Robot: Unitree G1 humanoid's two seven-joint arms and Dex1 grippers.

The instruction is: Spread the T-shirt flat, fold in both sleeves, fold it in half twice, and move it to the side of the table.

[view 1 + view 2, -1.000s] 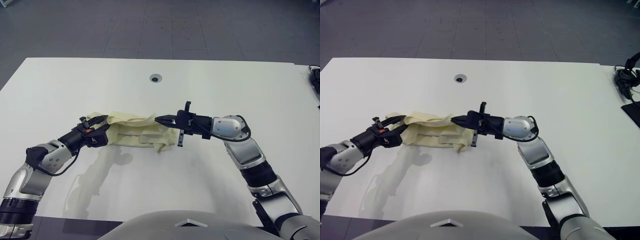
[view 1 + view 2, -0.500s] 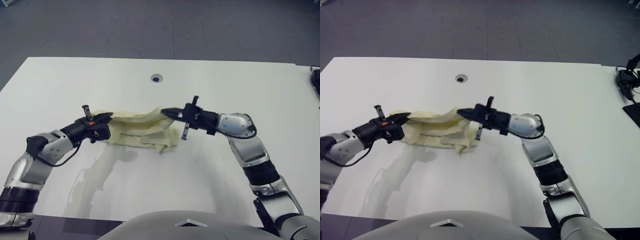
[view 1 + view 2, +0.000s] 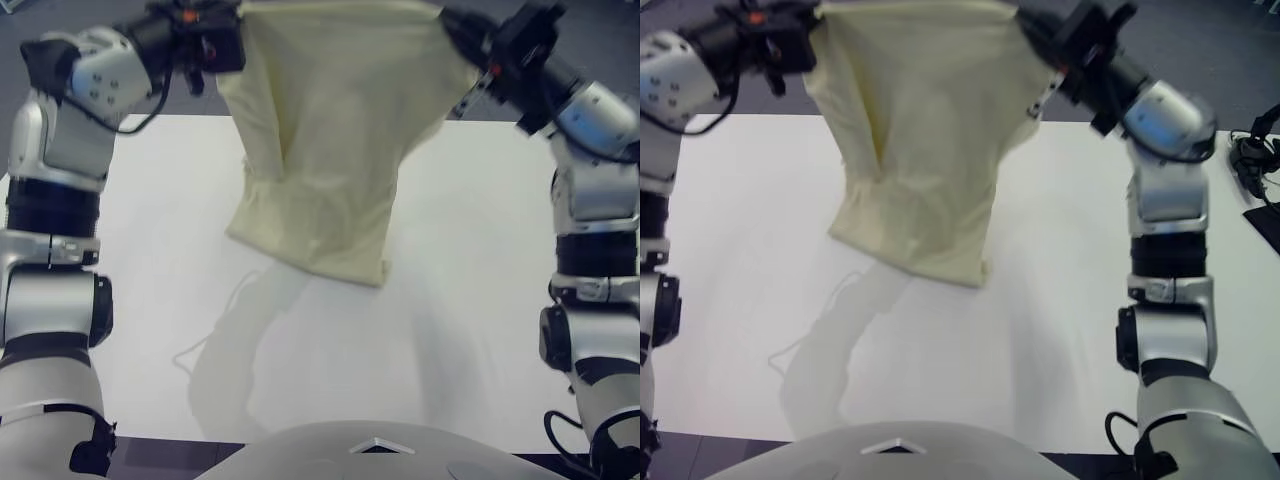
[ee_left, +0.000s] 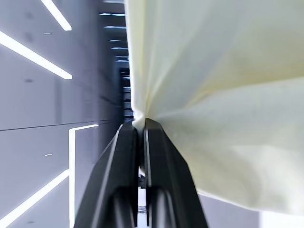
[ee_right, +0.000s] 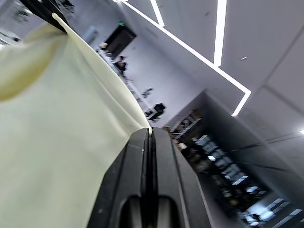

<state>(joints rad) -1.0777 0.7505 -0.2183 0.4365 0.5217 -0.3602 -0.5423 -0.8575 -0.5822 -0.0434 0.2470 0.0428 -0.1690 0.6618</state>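
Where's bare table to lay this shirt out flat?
Table is bare from the T-shirt's hanging hem to the near edge, and on both flanks between cloth and arms. It is crowded up high, where left gripper and right gripper pinch the shirt's corners. Table behind the cloth is hidden.

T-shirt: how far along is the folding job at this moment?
No step looks finished. The pale yellow cloth T-shirt hangs over the white table, its top edge pinched by the left pincer and right pincer, both shut. Remaining: spreading flat, both sleeves, two halvings, moving aside.
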